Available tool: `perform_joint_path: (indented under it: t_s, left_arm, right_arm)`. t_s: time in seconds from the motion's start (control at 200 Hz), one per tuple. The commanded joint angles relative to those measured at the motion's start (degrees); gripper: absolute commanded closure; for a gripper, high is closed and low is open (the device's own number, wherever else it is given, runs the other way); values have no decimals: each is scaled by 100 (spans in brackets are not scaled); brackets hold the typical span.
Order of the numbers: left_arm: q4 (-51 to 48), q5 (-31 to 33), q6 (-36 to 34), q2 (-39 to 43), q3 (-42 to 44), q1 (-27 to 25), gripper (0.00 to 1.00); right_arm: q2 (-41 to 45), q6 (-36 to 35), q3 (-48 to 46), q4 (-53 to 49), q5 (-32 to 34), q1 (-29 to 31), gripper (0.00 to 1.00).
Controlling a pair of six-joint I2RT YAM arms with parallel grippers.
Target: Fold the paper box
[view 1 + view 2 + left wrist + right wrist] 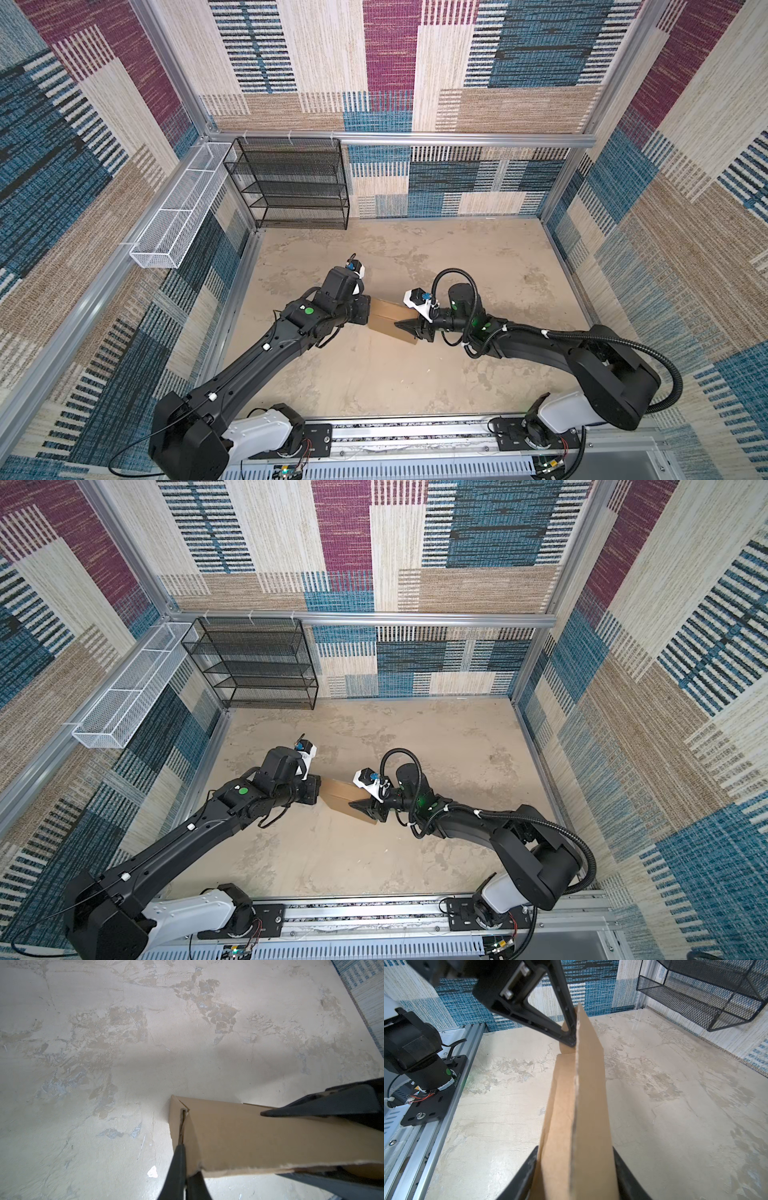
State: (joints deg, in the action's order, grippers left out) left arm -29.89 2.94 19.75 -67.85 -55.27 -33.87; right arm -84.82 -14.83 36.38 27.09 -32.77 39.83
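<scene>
The paper box (388, 318) lies near the middle of the desk (478, 266), spanned between the two arms; whether it rests on the surface or is slightly raised cannot be told. The left tool (184, 1148) is closed, with a thin cardboard edge at the box's left end pinched between its fingers. The right tool (575, 1147) is set astride the right end, and both faces are clamped by its half-spread jaws. The box is judged largely formed, with an end flap being worked into place. Next, the pinched flap would need to be tucked inward while the body is braced from the right, without the edge being torn.
</scene>
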Motion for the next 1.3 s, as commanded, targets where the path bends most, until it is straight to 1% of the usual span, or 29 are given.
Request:
perform_joint_path:
  t_s: [0.0,0.135,0.23,0.351,0.616,0.981,1.082,1.137,1.297]
  left_arm:
    - [-108,206,152,-40,59,3,97]
    - [-105,273,170,-77,43,3,98]
    - [-122,300,146,-109,-9,-4,99]
    - [-145,348,154,-144,-57,-6,100]
    - [-217,464,203,-157,-178,-23,100]
    - [-231,521,328,-322,-257,-59,100]
    - [-234,505,320,-416,-317,-67,100]
    - [-229,491,309,-465,-348,-67,100]
    - [-234,472,326,-527,-380,-76,100]
  right_arm:
    - [-35,-14,20,60,-144,16,48]
    - [48,18,-27,78,-44,16,44]
    - [172,48,-111,165,-2,15,38]
    - [292,58,-144,130,52,16,35]
    - [688,76,-243,-74,257,16,34]
    - [1884,353,-509,-582,528,16,34]
    - [2318,401,-513,-838,818,13,34]
    - [2522,441,-484,-1049,1105,16,34]
    - [2873,656,-408,-1650,1800,16,36]
